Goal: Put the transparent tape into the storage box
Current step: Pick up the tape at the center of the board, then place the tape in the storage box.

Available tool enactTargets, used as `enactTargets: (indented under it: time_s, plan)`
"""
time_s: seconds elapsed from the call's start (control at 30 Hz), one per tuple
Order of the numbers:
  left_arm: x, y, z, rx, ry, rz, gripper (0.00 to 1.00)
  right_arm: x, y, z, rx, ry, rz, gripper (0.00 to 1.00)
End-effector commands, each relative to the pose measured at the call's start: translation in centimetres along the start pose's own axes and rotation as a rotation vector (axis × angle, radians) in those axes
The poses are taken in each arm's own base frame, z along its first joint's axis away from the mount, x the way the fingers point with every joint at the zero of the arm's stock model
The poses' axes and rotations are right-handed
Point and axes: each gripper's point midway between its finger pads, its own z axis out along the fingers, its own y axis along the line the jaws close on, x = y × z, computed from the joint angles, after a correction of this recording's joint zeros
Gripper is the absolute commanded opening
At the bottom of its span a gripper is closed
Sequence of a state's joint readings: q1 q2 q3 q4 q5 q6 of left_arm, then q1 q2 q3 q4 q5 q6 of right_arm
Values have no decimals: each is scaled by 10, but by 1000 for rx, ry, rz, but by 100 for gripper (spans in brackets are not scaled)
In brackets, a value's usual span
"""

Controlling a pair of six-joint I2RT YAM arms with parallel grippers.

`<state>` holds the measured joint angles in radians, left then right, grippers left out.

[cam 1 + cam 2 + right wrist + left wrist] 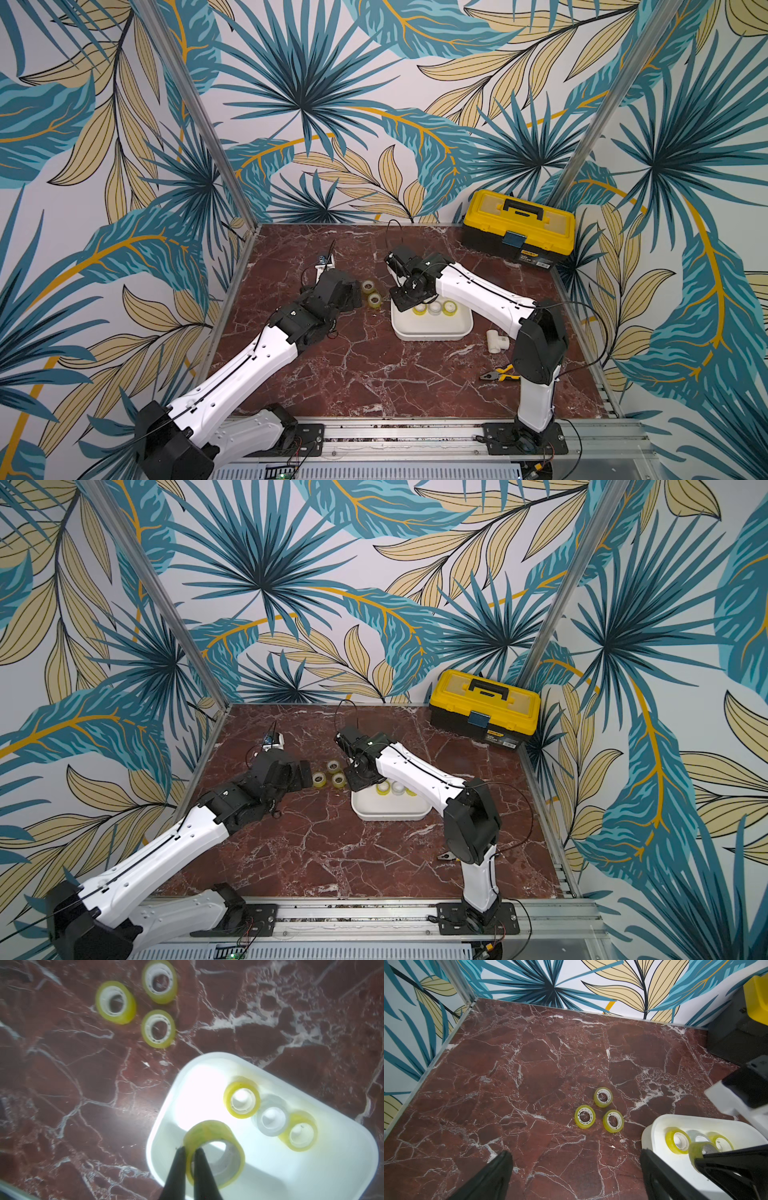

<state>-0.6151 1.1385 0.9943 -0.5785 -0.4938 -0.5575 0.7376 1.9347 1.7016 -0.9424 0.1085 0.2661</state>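
Nearest the robot's base, on the right side of the red marble table, lay yellow-handled pliers, and just beyond them a white pipe fitting. Further in, near the middle of the table, sat the storage box, open-topped, with the right arm stretched over it. The right pincer was pinching the held tape roll by its wall, one finger inside the core and one outside. It held the roll tilted over the left end of the box; the roll hung clear of the floor of the box. Along the far side of the box lay three others flat in a close row: a yellowish roll, a whitish roll and a second yellowish roll. Left of the box, on the bare table and clear of its rim, three more lay flat in a tight triangle: the far loose roll, the left loose roll and the right loose roll. Just left of them hung the left pincer, its fingers spread wide and holding nothing. In the far right corner a yellow-and-black toolbox stood shut against the wall.
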Motion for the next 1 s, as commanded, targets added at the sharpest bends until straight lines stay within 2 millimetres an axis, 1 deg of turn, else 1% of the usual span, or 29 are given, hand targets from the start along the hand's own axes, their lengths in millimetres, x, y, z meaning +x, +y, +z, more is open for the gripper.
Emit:
enactTargets:
  time_s: [0.0, 0.13, 0.3, 0.57, 0.97]
  plan:
    - [-20, -13, -5, 51, -40, -21, 100, 7, 1, 20, 2, 25, 30, 0]
    - [-19, -15, -1, 50, -29, -12, 100, 9, 3, 43, -12, 41, 40, 0]
    - [-18, -19, 4, 50, -18, -5, 100, 14, 7, 64, -18, 68, 51, 0]
    - [-16, -26, 12, 59, 0, -5, 100, 21, 2, 83, -6, 79, 63, 0]
    - [-21, -35, 18, 69, 8, 8, 100, 17, -9, 100, 36, 53, 86, 0]
